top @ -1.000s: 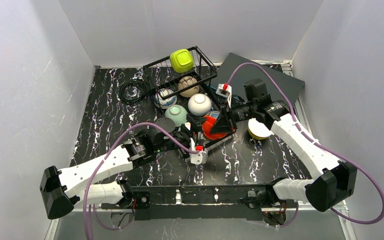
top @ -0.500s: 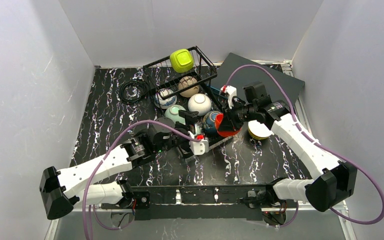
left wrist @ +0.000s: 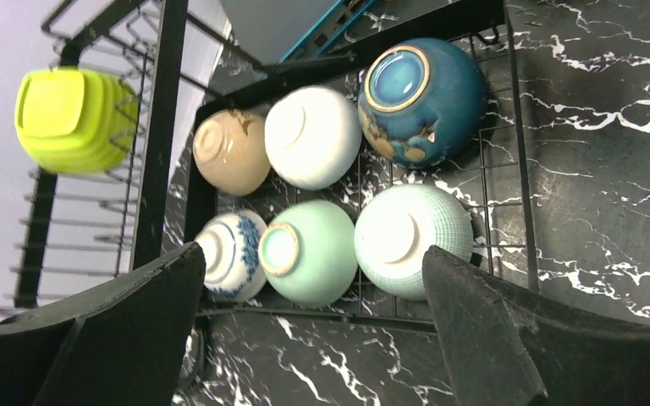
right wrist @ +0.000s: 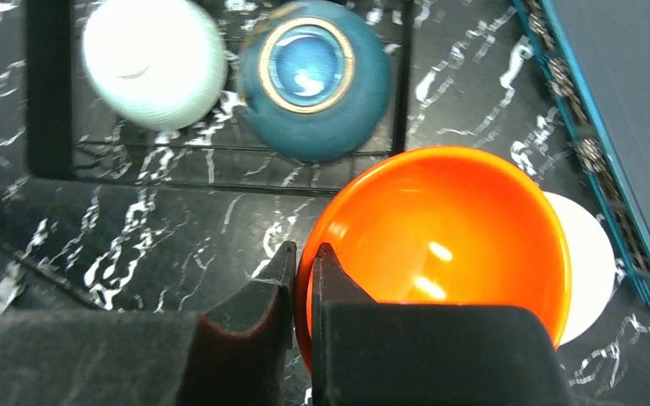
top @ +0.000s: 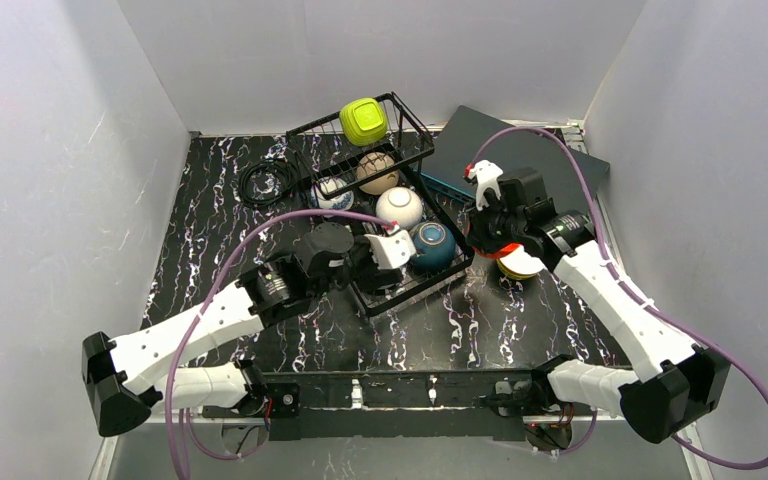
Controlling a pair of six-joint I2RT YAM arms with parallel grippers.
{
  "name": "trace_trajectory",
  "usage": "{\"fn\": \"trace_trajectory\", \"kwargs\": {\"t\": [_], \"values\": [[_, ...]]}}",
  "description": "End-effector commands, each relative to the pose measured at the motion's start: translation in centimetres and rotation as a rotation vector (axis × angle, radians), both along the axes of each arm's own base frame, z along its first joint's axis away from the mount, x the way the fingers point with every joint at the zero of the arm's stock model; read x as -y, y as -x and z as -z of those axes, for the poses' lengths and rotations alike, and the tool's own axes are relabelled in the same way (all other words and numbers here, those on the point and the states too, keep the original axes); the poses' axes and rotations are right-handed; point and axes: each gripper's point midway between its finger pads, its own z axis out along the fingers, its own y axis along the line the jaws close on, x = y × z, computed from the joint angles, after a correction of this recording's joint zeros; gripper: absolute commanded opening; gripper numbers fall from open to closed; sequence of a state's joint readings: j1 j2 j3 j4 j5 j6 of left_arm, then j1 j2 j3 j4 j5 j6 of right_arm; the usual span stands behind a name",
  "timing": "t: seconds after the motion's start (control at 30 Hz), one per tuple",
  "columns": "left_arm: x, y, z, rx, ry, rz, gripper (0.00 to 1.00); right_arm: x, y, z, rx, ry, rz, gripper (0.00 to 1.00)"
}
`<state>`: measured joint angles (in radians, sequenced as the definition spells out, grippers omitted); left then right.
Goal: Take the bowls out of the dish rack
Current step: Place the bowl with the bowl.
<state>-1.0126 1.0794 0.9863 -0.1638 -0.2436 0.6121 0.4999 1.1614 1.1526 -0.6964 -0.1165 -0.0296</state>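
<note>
- Cable coil [top: 265, 182] lies far left on the bench [top: 460, 335], clear of the work.
- Left pincer [top: 388, 250] is spread wide and empty, hovering over the near end of the dish rack [left wrist: 172, 85].
- The lime green bowl [left wrist: 72, 118] is up on the raised tier. In the tray, all foot-up:
  - near row: blue-and-white bowl [left wrist: 230, 254], pale green bowl [left wrist: 309, 251], ribbed pale bowl [left wrist: 410, 239]
  - far row: beige bowl [left wrist: 231, 152], white bowl [left wrist: 313, 135], dark teal bowl [left wrist: 419, 100]
- Likely left pick is the pale green bowl, lined up between the fingers.
  - The near-row bowls look packed, so drop straight down with the fingers in the gaps either side.
  - The glaze looks slick, so grip low on the wall.
- Right pincer [right wrist: 305, 258] is pinching the rim of the orange bowl [right wrist: 440, 237], one finger inside and one out. The bowl is out of the rack, just to its right.
- Yellow bowl [top: 517, 264] sits under it, white inside showing; can't tell if they touch.
  - Probably a nesting step: centre the orange bowl over it, lower until it seats, then release.
- Dark grey-teal box [top: 520, 150] is close on the right; keep the wrist off it.
</note>
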Motion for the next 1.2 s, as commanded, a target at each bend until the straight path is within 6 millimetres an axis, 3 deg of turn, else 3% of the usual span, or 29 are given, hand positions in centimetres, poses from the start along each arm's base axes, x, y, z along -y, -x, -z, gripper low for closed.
{"fn": "trace_trajectory", "kwargs": {"t": [0.0,0.37,0.57,0.77,1.17], "values": [[-3.2,-0.5,-0.7,-0.115,0.098,-0.207,0.98,2.9,-2.5,-0.4,0.108,0.063,0.211,0.01],[-10.6,-0.9,-0.3,-0.335,0.383,-0.549,0.98,6.8,-4.1,1.8,0.157,0.168,0.468,0.01],[-12.4,-0.5,0.5,-0.371,0.464,-0.632,0.98,9.2,-4.6,2.2,0.2,0.196,0.636,0.01],[-14.4,-0.5,1.6,-0.391,0.553,-0.714,0.98,10.2,-5.0,2.9,0.236,0.196,0.711,0.01],[-16.8,-0.5,1.3,-0.294,0.594,-0.777,0.98,9.9,-6.5,5.4,0.25,0.121,0.798,0.01]]}}
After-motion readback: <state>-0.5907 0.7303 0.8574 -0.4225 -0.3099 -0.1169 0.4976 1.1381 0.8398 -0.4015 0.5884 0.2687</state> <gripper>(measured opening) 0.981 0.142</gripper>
